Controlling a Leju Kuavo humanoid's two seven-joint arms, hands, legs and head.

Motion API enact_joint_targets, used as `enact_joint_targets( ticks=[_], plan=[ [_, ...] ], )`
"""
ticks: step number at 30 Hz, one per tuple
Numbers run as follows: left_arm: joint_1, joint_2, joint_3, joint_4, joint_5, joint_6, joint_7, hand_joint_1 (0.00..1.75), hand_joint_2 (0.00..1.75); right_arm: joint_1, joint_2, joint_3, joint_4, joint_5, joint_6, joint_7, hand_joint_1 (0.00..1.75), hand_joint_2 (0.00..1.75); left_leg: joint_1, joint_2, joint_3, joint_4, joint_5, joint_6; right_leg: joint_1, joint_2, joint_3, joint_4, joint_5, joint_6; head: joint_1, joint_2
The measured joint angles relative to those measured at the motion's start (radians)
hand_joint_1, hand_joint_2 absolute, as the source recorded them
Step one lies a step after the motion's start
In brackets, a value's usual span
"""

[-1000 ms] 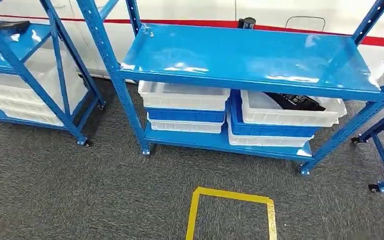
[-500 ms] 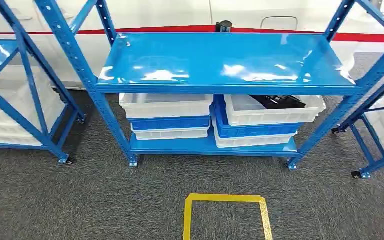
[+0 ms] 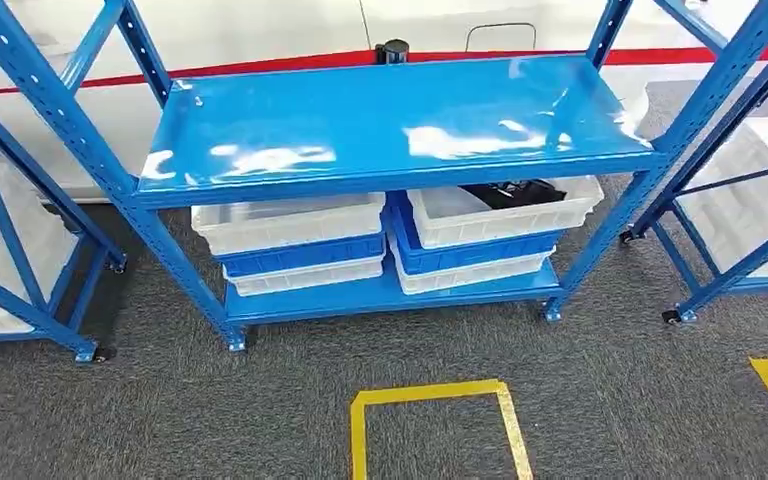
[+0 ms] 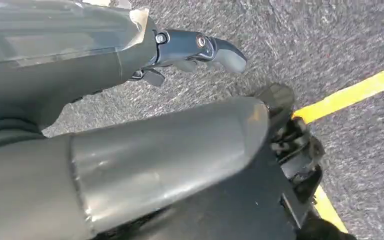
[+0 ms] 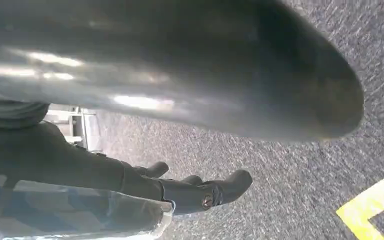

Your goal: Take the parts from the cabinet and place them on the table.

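Dark parts (image 3: 513, 192) lie in the right-hand top white bin (image 3: 505, 212) under the blue cabinet (image 3: 390, 125) shelf.

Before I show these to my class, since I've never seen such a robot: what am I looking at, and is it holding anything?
A two-legged humanoid robot took these pictures itself. The wide one comes from a camera on its head, looking down at a blue rack on grey carpet. The rack's top shelf is bare. Below sit stacked white and blue bins, and the right top bin holds dark parts, the things it must fetch. Yellow tape marks a square on the floor.

The other two pictures come from cameras at its wrists, with both arms hanging toward the floor. You see the left hand and the right hand over carpet. Both hold nothing, and their fingers look loosely extended.
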Motion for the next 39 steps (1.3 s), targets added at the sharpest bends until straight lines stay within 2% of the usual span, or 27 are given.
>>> enact_joint_targets(
  ticks=[2,7,10,11,16,17,18,19,20,21,23,24,25,26,28,29,30,31,32,33,34,35,36,38,39],
  plan=[
    [0.0,0.0,0.0,0.0,0.0,-0.001,-0.002,0.0,0.0,0.0,0.0,0.0,0.0,0.002,0.003,0.001,0.0,0.0,-0.006,-0.003,0.001,0.0,-0.002,0.003,-0.005,-0.003,0.004,-0.005,0.001,0.002,0.0,0.0],
    [0.0,0.0,0.001,0.0,-0.002,-0.001,-0.002,0.0,0.0,-0.001,0.0,0.0,0.0,0.005,0.003,0.001,0.0,0.0,-0.01,-0.003,0.001,0.0,-0.004,0.013,-0.008,-0.003,0.008,-0.014,0.004,0.007,0.0,0.0],
    [0.0,0.0,0.001,0.0,-0.002,-0.001,-0.003,0.0,0.0,-0.001,0.0,0.0,0.0,0.005,0.003,0.001,0.0,0.0,-0.011,-0.003,0.0,0.001,-0.005,0.015,-0.009,-0.003,0.008,-0.015,0.004,0.01,0.0,0.0],
    [0.0,0.0,0.001,0.0,-0.002,-0.001,-0.003,0.0,0.0,-0.001,0.001,0.0,0.0,0.005,0.003,0.001,0.0,0.0,-0.011,-0.003,0.0,0.001,-0.006,0.016,-0.009,-0.003,0.008,-0.015,0.004,0.015,0.0,0.0],
    [0.0,0.0,0.004,0.0,-0.002,-0.001,-0.005,0.0,0.0,-0.001,0.001,0.0,0.0,0.011,0.003,0.001,0.0,0.0,-0.01,-0.003,0.0,0.002,-0.006,0.017,-0.01,-0.003,0.009,-0.015,0.004,0.015,0.0,0.0],
    [0.0,0.001,0.007,0.0,-0.002,-0.001,-0.006,0.0,0.0,0.0,0.004,0.0,0.0,0.013,0.003,0.001,0.0,0.0,-0.014,-0.002,-0.001,0.008,-0.012,0.027,-0.023,-0.003,0.018,-0.03,0.01,0.03,-0.001,0.0],
    [0.0,0.0,0.009,0.0,-0.002,-0.001,-0.009,0.0,0.0,-0.001,0.003,0.0,0.0,0.016,0.003,0.0,0.0,0.0,-0.014,-0.001,0.006,-0.011,-0.008,0.04,-0.019,-0.001,0.022,-0.043,0.014,0.037,-0.002,0.0],
    [0.001,0.0,0.011,0.0,-0.002,-0.001,-0.009,0.0,0.0,-0.001,0.004,0.0,0.0,0.017,0.002,0.0,0.0,0.0,-0.007,0.002,0.033,-0.049,0.008,0.053,-0.012,-0.005,0.033,-0.054,0.015,0.04,-0.003,0.0],
    [0.002,-0.001,0.011,0.0,-0.002,-0.001,-0.01,0.0,0.0,0.0,0.0,0.0,0.0,0.017,0.002,-0.001,0.0,0.0,-0.001,0.007,0.053,-0.075,0.018,0.057,-0.013,-0.015,0.03,-0.035,0.007,0.035,0.003,0.0],
    [0.002,-0.002,0.013,0.0,-0.001,-0.001,-0.011,0.0,0.0,-0.001,0.0,0.0,0.0,0.018,0.002,-0.003,0.0,0.0,0.0,0.009,0.061,-0.086,0.021,0.061,-0.011,-0.019,-0.001,0.025,-0.023,0.026,0.007,0.0],
    [0.003,-0.003,0.017,0.0,0.003,-0.001,-0.011,0.0,0.0,-0.002,-0.001,0.0,0.0,0.019,0.002,-0.003,0.0,0.0,0.002,0.015,0.061,-0.086,0.02,0.059,-0.016,-0.02,-0.093,0.186,-0.079,0.019,0.01,0.0],
    [0.004,-0.002,0.018,0.0,0.005,-0.001,-0.011,0.0,0.0,-0.002,-0.001,0.001,0.0,0.021,0.002,-0.005,0.0,0.0,0.002,0.015,0.062,-0.085,0.018,0.057,-0.019,-0.021,-0.126,0.239,-0.09,0.024,0.011,0.0],
    [0.005,-0.002,0.018,0.0,0.005,-0.001,-0.011,0.0,0.0,0.002,-0.001,0.001,0.0,0.024,0.002,-0.005,0.0,0.0,0.004,0.015,0.063,-0.083,0.015,0.052,-0.024,-0.023,-0.138,0.251,-0.082,0.034,0.01,0.0],
    [0.007,-0.003,0.019,0.0,0.005,-0.001,-0.013,0.0,0.0,0.005,-0.002,0.001,0.0,0.026,0.001,-0.005,0.0,0.0,0.008,0.014,0.066,-0.08,0.01,0.045,-0.03,-0.025,-0.126,0.217,-0.057,0.049,0.011,0.0],
    [0.01,-0.003,0.019,0.0,0.006,-0.001,-0.014,0.0,0.0,0.004,-0.005,0.001,0.0,0.032,0.0,-0.005,0.0,0.0,0.023,0.013,0.066,-0.056,-0.008,0.02,-0.045,-0.034,-0.05,0.044,0.027,0.088,0.01,0.0],
    [0.011,-0.001,0.019,0.0,0.006,-0.001,-0.014,0.0,0.0,0.004,-0.002,0.002,0.0,0.032,0.0,-0.006,0.0,0.0,0.025,0.015,0.061,-0.033,-0.023,0.004,-0.051,-0.047,-0.032,-0.003,0.039,0.099,0.018,0.0],
    [0.009,0.003,0.021,0.0,0.006,0.001,-0.015,0.0,0.0,0.005,0.007,0.003,0.0,0.033,0.0,-0.008,0.0,0.0,0.017,0.015,0.051,-0.016,-0.039,-0.009,-0.045,-0.038,-0.035,0.01,0.034,0.089,0.032,0.0],
    [0.009,0.001,0.023,0.0,0.006,0.0,-0.016,0.0,0.0,0.002,-0.002,0.003,0.0,0.033,-0.002,-0.008,0.0,0.0,0.016,0.015,0.048,-0.009,-0.043,-0.01,-0.044,-0.035,-0.038,0.026,0.026,0.059,0.026,0.0],
    [0.01,0.001,0.025,0.0,0.006,0.0,-0.016,0.0,0.0,0.003,0.002,0.004,0.0,0.033,-0.002,-0.008,0.0,0.0,0.016,0.015,0.051,-0.008,-0.045,-0.014,-0.043,-0.035,-0.041,0.03,0.021,0.052,0.012,0.0],
    [0.011,0.001,0.026,0.0,0.006,0.001,-0.017,0.0,0.0,0.005,0.0,0.005,0.0,0.034,-0.002,-0.008,0.0,0.0,0.02,0.015,0.053,-0.008,-0.046,-0.016,-0.045,-0.033,-0.041,0.033,0.018,0.047,0.005,0.0],
    [0.011,0.001,0.029,0.0,0.008,0.001,-0.017,0.0,0.0,0.004,0.002,0.006,0.0,0.035,-0.002,-0.008,0.0,0.0,0.025,0.016,0.054,-0.004,-0.052,-0.025,-0.044,-0.032,-0.041,0.038,0.013,0.039,0.005,0.0],
    [0.011,0.0,0.032,0.0,0.008,0.001,-0.018,0.0,0.0,0.004,0.001,0.006,0.0,0.037,-0.003,-0.008,0.0,0.0,0.025,0.015,0.049,0.012,-0.067,-0.026,-0.041,-0.032,-0.038,0.037,0.012,0.031,0.0,0.0],
    [0.01,0.0,0.035,0.0,0.009,0.002,-0.018,0.0,0.0,0.005,0.001,0.007,0.0,0.038,-0.003,-0.008,0.0,0.0,0.025,0.015,0.023,0.065,-0.098,-0.026,-0.037,-0.032,-0.034,0.036,0.011,0.031,-0.006,0.0],
    [0.012,0.0,0.04,0.0,0.009,0.002,-0.02,0.0,0.0,0.004,0.001,0.007,0.0,0.044,-0.003,-0.008,0.0,0.0,0.024,0.015,-0.069,0.229,-0.166,-0.025,-0.029,-0.032,-0.035,0.036,0.008,0.026,-0.008,0.0],
    [0.014,0.0,0.042,0.0,0.009,0.002,-0.02,0.0,0.0,0.004,0.001,0.008,0.0,0.046,-0.003,-0.008,0.0,0.0,0.023,0.014,-0.111,0.297,-0.181,-0.02,-0.023,-0.031,-0.033,0.036,0.005,0.021,-0.008,0.0]
  ],
)
